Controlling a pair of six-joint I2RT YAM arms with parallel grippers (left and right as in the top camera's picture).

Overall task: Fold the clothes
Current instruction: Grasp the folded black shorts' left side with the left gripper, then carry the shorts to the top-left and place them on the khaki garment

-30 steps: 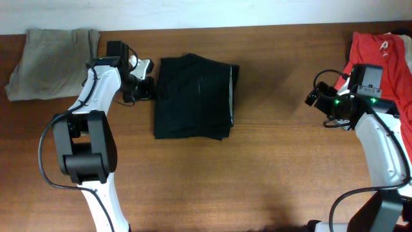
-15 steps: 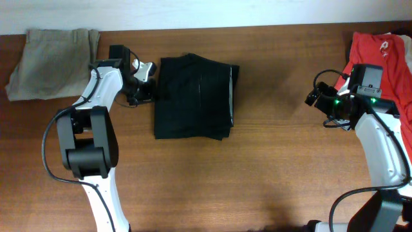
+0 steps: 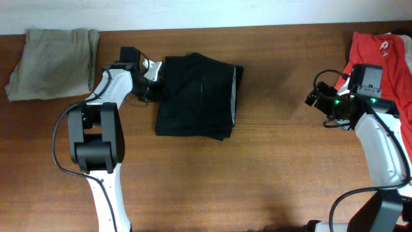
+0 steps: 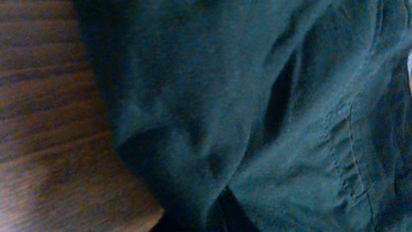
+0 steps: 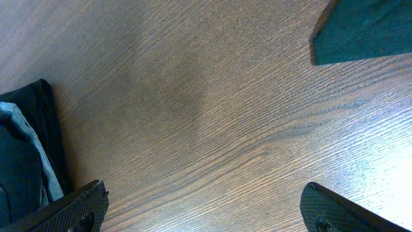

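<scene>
Black shorts (image 3: 196, 96) against left tool (image 3: 154, 83)

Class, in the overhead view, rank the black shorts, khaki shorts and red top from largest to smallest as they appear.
1. black shorts
2. khaki shorts, only slightly smaller
3. red top, cut off by the frame, so unsure

We see the black shorts (image 3: 193, 96) folded into a rough rectangle at the upper centre of the overhead frame. They lie flat on the surface (image 3: 257, 174), with a thin white stripe (image 3: 231, 96) running down near their right edge. The khaki shorts (image 3: 51, 61) lie folded at the upper left. The red top (image 3: 386, 55), white-marked, sits bunched at the upper right edge.
</scene>
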